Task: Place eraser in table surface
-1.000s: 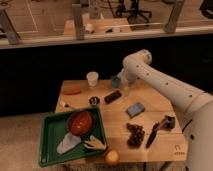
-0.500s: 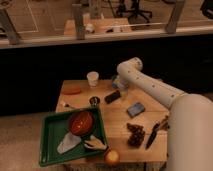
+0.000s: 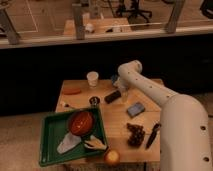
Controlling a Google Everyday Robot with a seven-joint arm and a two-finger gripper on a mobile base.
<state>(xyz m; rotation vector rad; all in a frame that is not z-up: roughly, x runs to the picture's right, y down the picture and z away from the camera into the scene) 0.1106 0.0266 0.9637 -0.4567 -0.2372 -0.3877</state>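
Camera view, table scene, checked item by item.

Counted 1 eraser [image 3: 112, 96]: small black block, lying flat on the table surface [image 3: 115, 120], rear centre, tilted at a slant to the table edges. Counted 1 gripper [image 3: 122, 94]: lowered from the white arm's bend, positioned just beside the eraser's right end, fingers apart. Cannot tell whether touching the eraser or just clear of it.

Counted 1 blue-grey block [image 3: 135, 108], right of and nearer than the eraser, apart from it. Counted 1 white cup [image 3: 92, 78], upright, at the rear, left of the arm. Counted 1 small dark round object [image 3: 94, 100], just left of the eraser. Counted 1 orange-red item [image 3: 71, 91] near the rear-left corner; too blurred to identify.

Counted 1 green tray [image 3: 52, 131] at the front left, overhanging the table's front-left corner. Inside it: 1 reddish-brown bowl [image 3: 81, 122], 1 white crumpled piece [image 3: 67, 144], 1 pale item [image 3: 95, 144] at the tray's front-right corner.

Counted 1 dark grape cluster [image 3: 135, 134] front right, with 1 black-handled knife [image 3: 152, 136] just right of it, beside the robot's body. Counted 1 round yellow-orange fruit [image 3: 112, 157] at the front edge, just right of the tray.
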